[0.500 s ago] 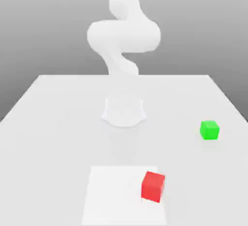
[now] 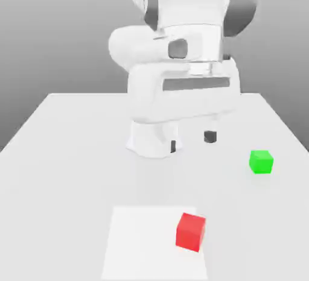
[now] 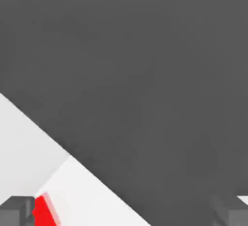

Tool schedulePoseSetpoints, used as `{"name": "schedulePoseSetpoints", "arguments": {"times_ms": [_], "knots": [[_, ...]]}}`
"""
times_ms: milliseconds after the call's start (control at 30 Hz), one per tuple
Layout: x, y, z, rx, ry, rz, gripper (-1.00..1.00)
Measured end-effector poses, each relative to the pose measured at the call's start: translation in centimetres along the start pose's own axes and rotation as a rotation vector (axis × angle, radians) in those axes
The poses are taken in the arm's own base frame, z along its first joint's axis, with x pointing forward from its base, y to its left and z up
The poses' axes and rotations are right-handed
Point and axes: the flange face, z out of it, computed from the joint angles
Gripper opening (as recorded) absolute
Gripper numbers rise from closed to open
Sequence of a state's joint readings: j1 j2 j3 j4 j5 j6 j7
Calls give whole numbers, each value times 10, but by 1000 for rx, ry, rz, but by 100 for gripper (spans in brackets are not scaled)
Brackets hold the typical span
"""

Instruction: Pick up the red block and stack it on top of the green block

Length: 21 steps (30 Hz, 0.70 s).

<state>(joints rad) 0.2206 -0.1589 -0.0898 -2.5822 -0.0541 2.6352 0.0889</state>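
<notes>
The red block (image 2: 191,231) rests on a pale square patch (image 2: 145,243) at the near side of the table, toward the exterior view's right. The green block (image 2: 261,161) sits alone on the table, farther back and to the right. My gripper (image 2: 192,142) hangs above the table's middle, in front of the arm's base, well behind the red block and to the left of the green one. Its dark fingers (image 2: 210,136) stand apart with nothing between them. In the hand view, a corner of the red block (image 3: 44,211) shows beside one finger (image 3: 14,211).
The white table (image 2: 66,153) stretches wide around both blocks. The arm's round base (image 2: 154,140) stands at mid-table behind the gripper. The bulky white forearm and hand (image 2: 187,87) loom over the back half.
The arm's forearm and hand have come into sight in front of the base, with the fingers high over the table. Both blocks lie where they were.
</notes>
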Motion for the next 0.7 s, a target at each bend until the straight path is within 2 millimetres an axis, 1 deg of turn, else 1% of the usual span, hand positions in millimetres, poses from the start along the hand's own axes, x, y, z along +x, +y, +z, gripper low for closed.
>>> {"name": "schedulePoseSetpoints", "arguments": {"times_ms": [133,200,367,400,567,600,633,700], "knots": [[-39,-16,75,17,-132,-207,0],[-60,-20,107,31,-187,-290,0],[-77,-20,164,36,-209,-319,0],[-80,-20,174,36,-210,-319,-100],[-80,-20,174,36,-212,-319,-100],[-82,-20,179,36,-212,-319,-100],[-81,-20,176,37,-212,-319,-100],[-77,-20,160,37,-212,-319,-100]]}}
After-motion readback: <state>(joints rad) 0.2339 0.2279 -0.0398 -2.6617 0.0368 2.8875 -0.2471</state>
